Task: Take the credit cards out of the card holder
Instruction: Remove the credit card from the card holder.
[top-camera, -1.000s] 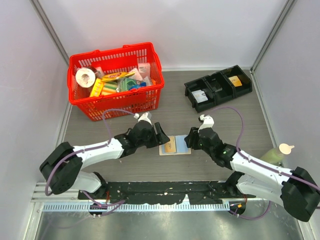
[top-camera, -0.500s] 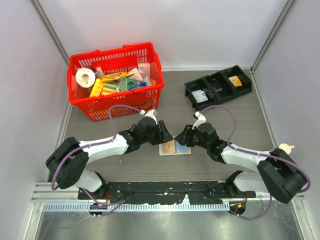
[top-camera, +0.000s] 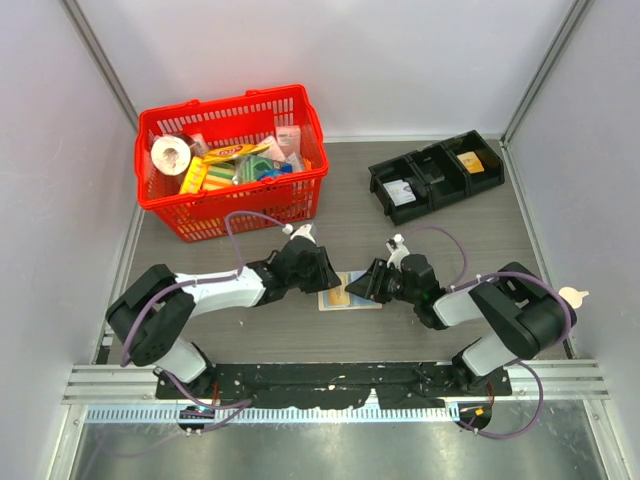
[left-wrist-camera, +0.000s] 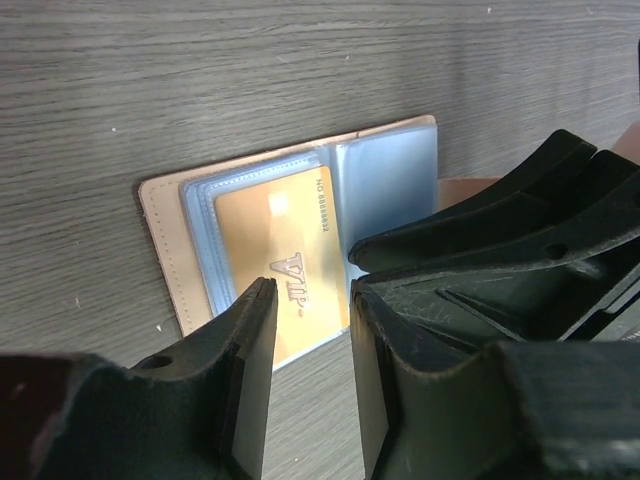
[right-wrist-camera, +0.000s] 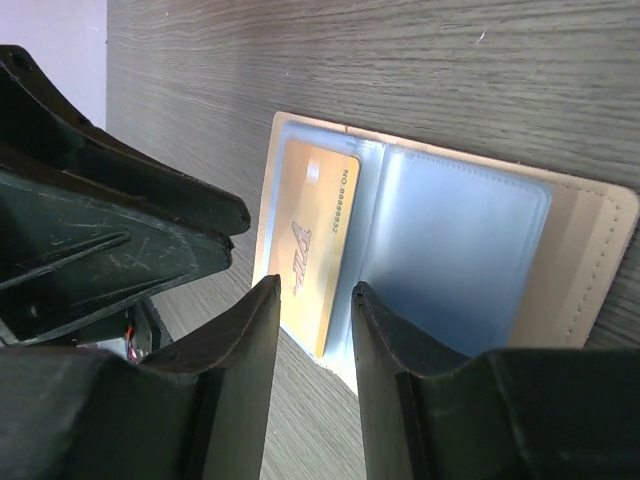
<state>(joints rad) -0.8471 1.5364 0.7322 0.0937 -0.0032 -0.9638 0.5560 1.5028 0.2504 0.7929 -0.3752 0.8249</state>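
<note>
My left fingers are matt black plastic, scuffed with fine scratches. The card holder looks like smooth tan leather with a stitched edge. Its sleeves are glossy pale blue plastic. The credit card is shiny gold-orange plastic. The table shows matt grey wood grain.

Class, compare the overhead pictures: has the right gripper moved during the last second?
Yes. The right gripper has shifted left and now hangs over the right edge of the unmoved card holder.

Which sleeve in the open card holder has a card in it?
The sleeve nearer the left gripper: the gold VIP card sits in it. The other sleeve shows only pale blue plastic.
</note>
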